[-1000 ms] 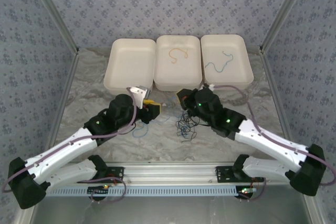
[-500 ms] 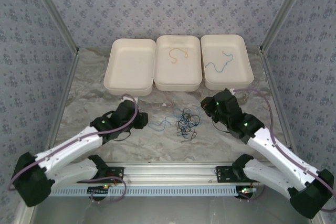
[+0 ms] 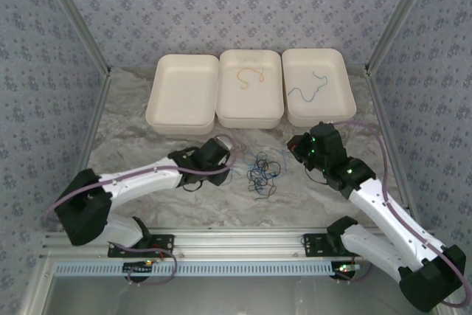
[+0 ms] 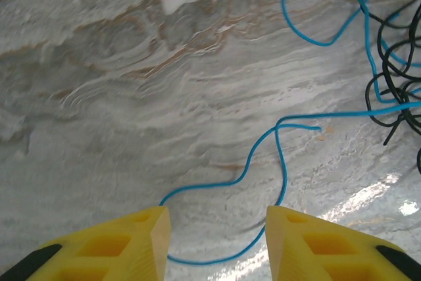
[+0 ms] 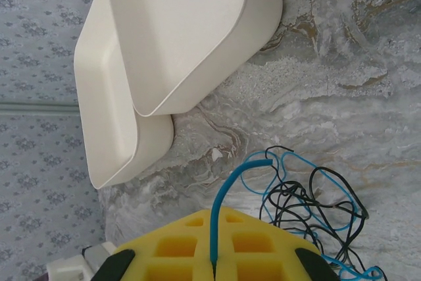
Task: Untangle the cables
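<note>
Near mid-tabletop [image 3: 133, 145], a tangle of blue and black cables [image 3: 259, 173] is seen between the two arms. A loose blue loop [image 4: 248, 160] is laid just ahead of the left gripper [image 4: 217, 222], its yellow jaws held apart. The right gripper [image 5: 215, 225] is found beside the tangle, jaws clamped on a blue strand [image 5: 220, 192]. Marbled surface noted. Three white trays [image 3: 184, 94] are set at the back, an orange cable [image 3: 251, 76] in the middle one, a blue cable [image 3: 308, 92] in the right one. Patterned walls [image 3: 221, 5] are noted around.
</note>
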